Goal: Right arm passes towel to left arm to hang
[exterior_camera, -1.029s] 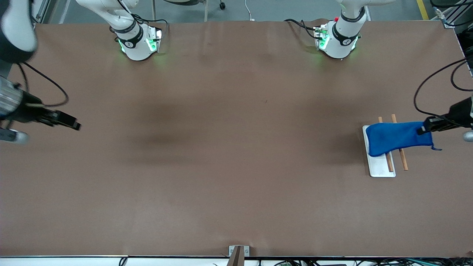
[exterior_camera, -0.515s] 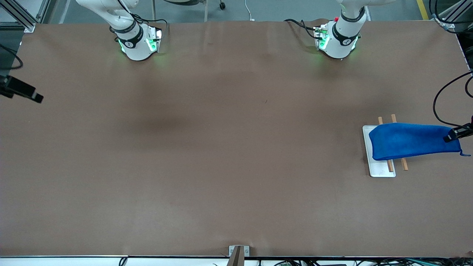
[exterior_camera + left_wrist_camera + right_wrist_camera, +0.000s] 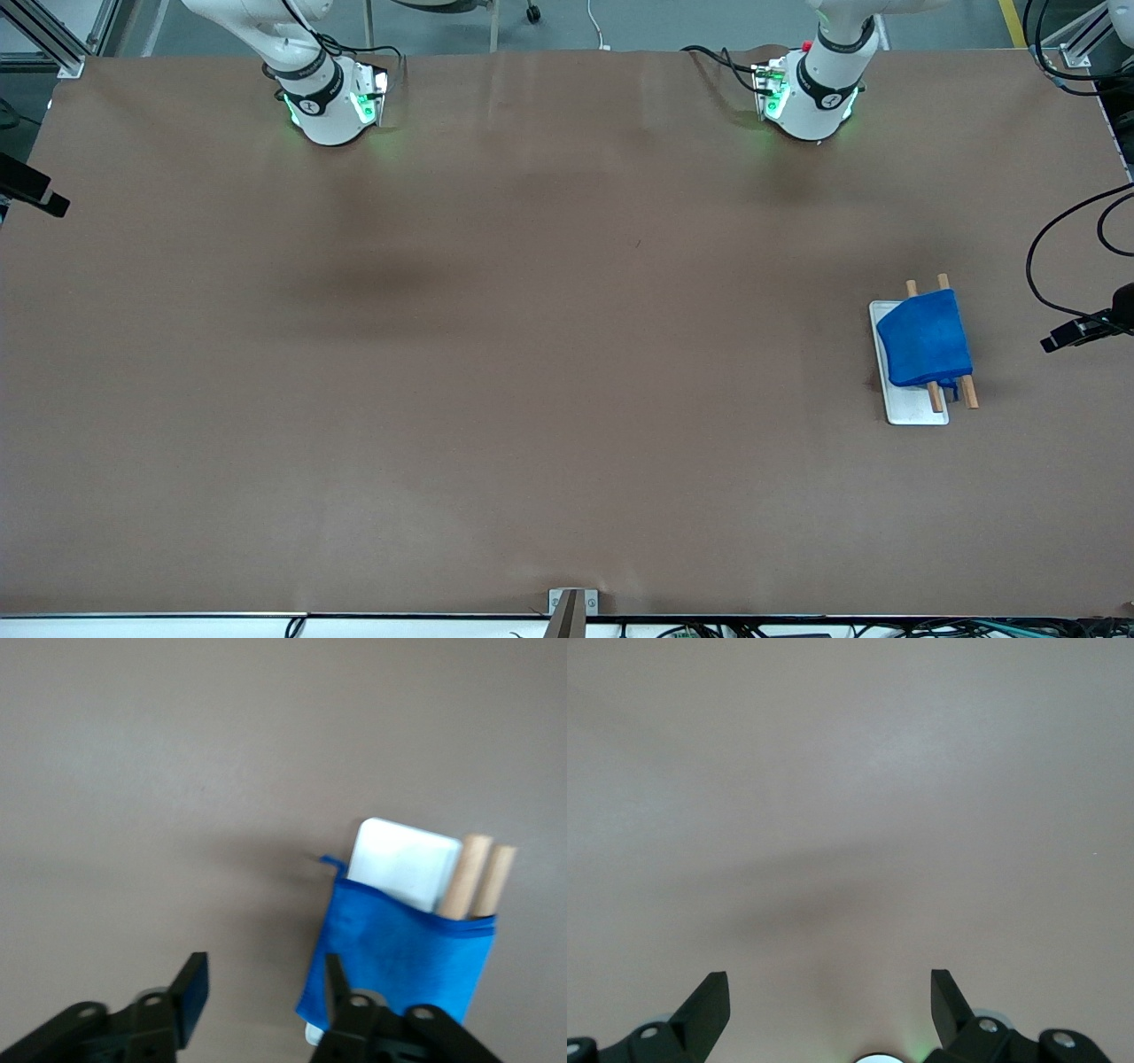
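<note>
— Two wooden rods are what we see carrying the towel, aren't they?

— Yes. We find the blue cloth draped over both rods, above a white tray that lies on the brown table, toward the left arm's end. The rod ends stick out past the cloth on both sides, and a small loop hangs at the corner nearer the front camera.

— Where do we put the left gripper?

— Over the table's edge at the left arm's end, clear of the towel. In its wrist view we see the two fingers spread with bare table and an edge of the towel showing between them, holding nothing.

— And the right gripper?

— We see it over the table's edge at the right arm's end, well apart from the towel. Its fingers stand wide apart over plain tabletop, empty.

— So we count the towel as touched by neither.

— Correct.
</note>
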`<control>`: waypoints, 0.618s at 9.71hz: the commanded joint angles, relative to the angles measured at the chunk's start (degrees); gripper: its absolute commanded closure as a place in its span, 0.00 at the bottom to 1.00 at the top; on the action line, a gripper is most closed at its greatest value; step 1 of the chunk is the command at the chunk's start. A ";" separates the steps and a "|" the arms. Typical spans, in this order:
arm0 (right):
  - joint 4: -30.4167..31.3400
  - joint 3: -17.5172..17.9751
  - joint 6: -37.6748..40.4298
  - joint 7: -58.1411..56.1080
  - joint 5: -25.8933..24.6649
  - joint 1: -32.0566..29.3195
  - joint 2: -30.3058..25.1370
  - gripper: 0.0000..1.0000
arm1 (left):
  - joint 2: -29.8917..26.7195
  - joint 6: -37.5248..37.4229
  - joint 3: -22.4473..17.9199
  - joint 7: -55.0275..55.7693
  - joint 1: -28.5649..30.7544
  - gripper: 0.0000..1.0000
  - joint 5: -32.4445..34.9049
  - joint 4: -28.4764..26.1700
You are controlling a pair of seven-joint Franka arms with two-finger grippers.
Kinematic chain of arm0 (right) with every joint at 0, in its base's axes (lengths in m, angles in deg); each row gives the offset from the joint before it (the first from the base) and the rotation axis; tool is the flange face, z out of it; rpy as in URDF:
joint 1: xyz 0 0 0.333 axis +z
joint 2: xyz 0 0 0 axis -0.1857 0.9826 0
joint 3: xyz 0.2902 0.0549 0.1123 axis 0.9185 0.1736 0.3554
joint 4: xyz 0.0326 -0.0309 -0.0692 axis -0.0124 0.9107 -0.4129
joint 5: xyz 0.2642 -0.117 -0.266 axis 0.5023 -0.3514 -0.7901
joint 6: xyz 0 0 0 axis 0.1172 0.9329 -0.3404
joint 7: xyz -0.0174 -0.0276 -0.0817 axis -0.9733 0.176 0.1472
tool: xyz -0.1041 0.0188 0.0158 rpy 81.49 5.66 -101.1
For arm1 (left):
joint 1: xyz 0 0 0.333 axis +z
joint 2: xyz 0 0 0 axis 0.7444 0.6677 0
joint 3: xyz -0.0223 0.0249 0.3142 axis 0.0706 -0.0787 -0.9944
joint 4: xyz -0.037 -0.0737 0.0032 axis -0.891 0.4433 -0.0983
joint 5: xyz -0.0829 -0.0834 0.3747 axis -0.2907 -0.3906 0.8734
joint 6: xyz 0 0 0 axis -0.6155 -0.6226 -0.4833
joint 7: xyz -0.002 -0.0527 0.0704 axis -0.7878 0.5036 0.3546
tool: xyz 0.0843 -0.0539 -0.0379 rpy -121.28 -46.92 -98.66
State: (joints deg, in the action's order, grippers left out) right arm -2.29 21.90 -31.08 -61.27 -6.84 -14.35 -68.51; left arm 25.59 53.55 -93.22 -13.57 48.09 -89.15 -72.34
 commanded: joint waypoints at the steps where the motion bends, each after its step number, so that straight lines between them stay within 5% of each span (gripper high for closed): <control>1: 0.89 0.54 -0.83 -1.21 -2.73 -0.04 -0.58 0.00 | -4.73 -1.11 1.03 0.86 -1.99 0.00 1.20 -1.38; 3: 0.72 0.63 -0.91 -1.21 -2.82 -0.04 -0.58 0.00 | -10.88 -2.61 4.97 1.47 -1.91 0.00 4.33 -2.95; 6: 0.28 0.54 -1.18 -0.60 -3.35 -0.31 -0.41 0.00 | -17.67 -6.97 15.94 14.18 -1.47 0.00 13.33 -4.81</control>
State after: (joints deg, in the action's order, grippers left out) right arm -2.28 21.99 -31.91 -62.04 -8.99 -14.28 -68.51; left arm 9.97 48.22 -80.93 -3.23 46.30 -77.92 -74.16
